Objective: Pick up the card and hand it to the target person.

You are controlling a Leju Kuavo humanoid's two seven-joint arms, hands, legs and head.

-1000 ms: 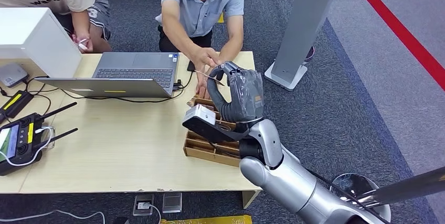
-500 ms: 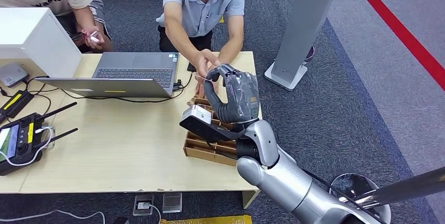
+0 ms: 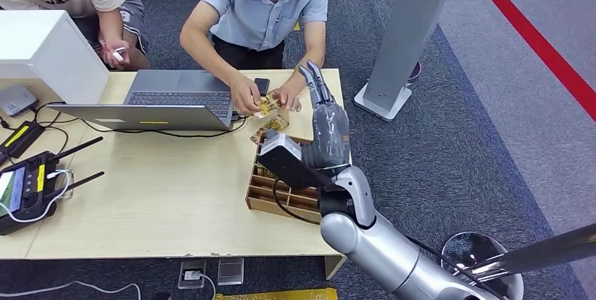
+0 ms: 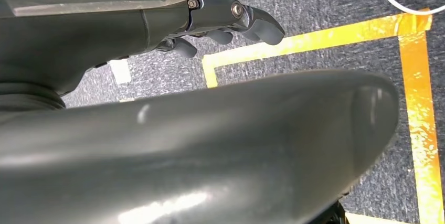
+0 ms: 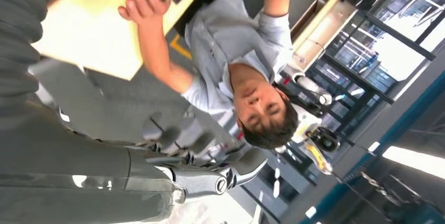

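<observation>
Right hand (image 3: 325,107) raised over table (image 3: 162,194), fingers straight, holding nothing (card (image 3: 267,105) w/ person (image 3: 263,12)).

Bright, even indoor light with soft shadows; head view sharp, wrist views blurred up close.

A silver laptop (image 3: 179,96) sits open at the table's (image 3: 162,194) twelve o'clock edge. A white box (image 3: 46,50) stands at ten o'clock, a black remote (image 3: 28,187) with antennas at nine. A wooden divided tray (image 3: 277,194) lies at three o'clock. A phone (image 3: 261,86) rests beside the laptop.
</observation>
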